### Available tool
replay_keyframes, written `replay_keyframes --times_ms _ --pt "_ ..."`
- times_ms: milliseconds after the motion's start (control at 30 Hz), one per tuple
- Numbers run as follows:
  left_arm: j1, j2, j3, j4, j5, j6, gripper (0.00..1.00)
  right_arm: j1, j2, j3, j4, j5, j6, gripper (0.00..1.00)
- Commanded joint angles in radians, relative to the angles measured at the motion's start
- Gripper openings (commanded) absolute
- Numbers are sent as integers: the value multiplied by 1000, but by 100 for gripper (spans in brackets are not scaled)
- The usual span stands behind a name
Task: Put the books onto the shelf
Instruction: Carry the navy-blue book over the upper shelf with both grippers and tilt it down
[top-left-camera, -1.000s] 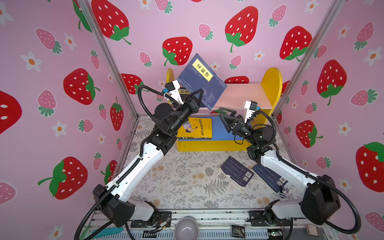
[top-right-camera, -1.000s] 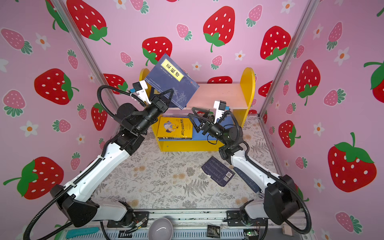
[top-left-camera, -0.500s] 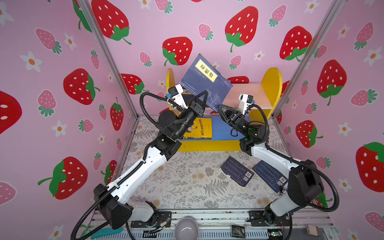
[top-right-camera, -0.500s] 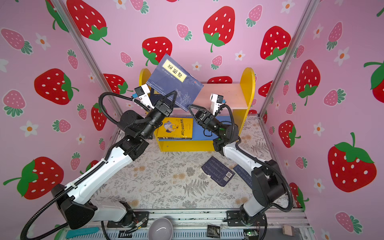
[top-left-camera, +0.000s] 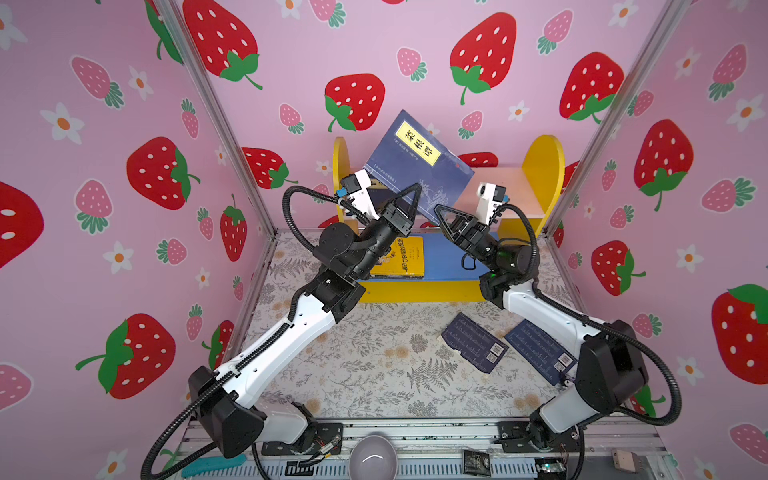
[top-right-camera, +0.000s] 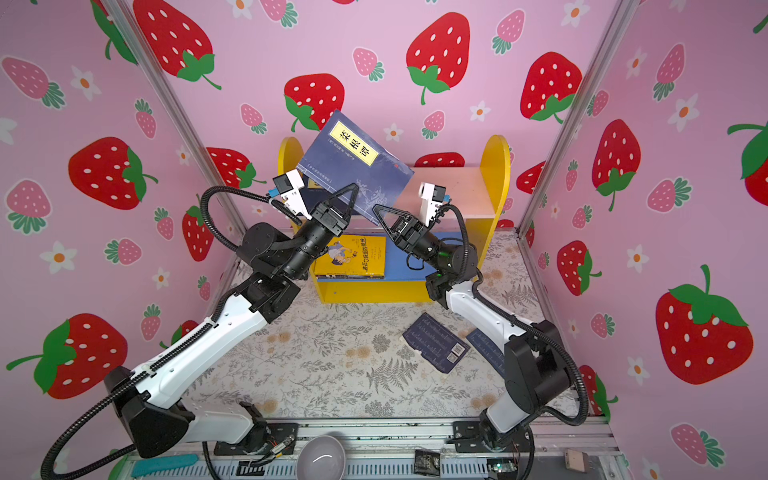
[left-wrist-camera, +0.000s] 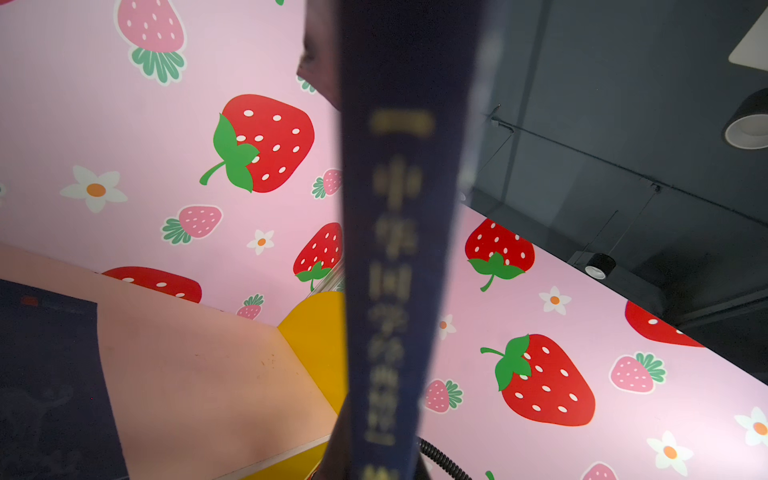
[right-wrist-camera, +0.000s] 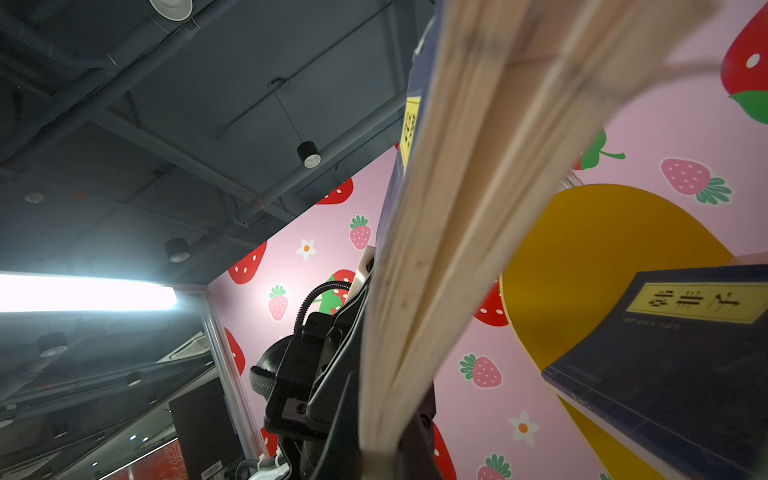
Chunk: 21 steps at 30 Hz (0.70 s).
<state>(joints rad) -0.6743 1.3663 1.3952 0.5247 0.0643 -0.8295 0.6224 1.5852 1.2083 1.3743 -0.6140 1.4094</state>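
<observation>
Navy book (top-left-camera: 395, 166) tilted over shelf (top-left-camera: 544, 166), long axis upper-left to lower-right. Right hand (top-left-camera: 439, 210) clamped on lower corner. Left hand (top-left-camera: 413, 191) astride spine, grip unclear.

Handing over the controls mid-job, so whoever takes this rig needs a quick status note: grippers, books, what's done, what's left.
Left gripper and right gripper: both shut on the raised navy book, held tilted above the shelf.
Done: yellow book on the blue lower board; shelved navy book on the pink upper board.
Left: shelve the raised book, then the centre mat book and the mat book beside the right arm.
</observation>
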Motion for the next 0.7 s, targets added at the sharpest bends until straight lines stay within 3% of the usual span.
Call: replay_keyframes --times_ms 0,67,167,433,667 --pt "-9 -51 -17 6 21 46 43 -11 -10 22 1 -4 11 0" --pt "0 -94 -24 -55 -5 95 66 -27 -22 24 -24 -11 14 0" --pt "33 -168 -4 -221 -55 173 82 -63 -44 42 -69 -57 25 0" --pt "266 -244 78 -454 175 105 82 -107 -99 135 -287 -223 -19 0" --pt "334 -214 174 -570 283 66 78 -116 -126 181 -367 -288 -25 0"
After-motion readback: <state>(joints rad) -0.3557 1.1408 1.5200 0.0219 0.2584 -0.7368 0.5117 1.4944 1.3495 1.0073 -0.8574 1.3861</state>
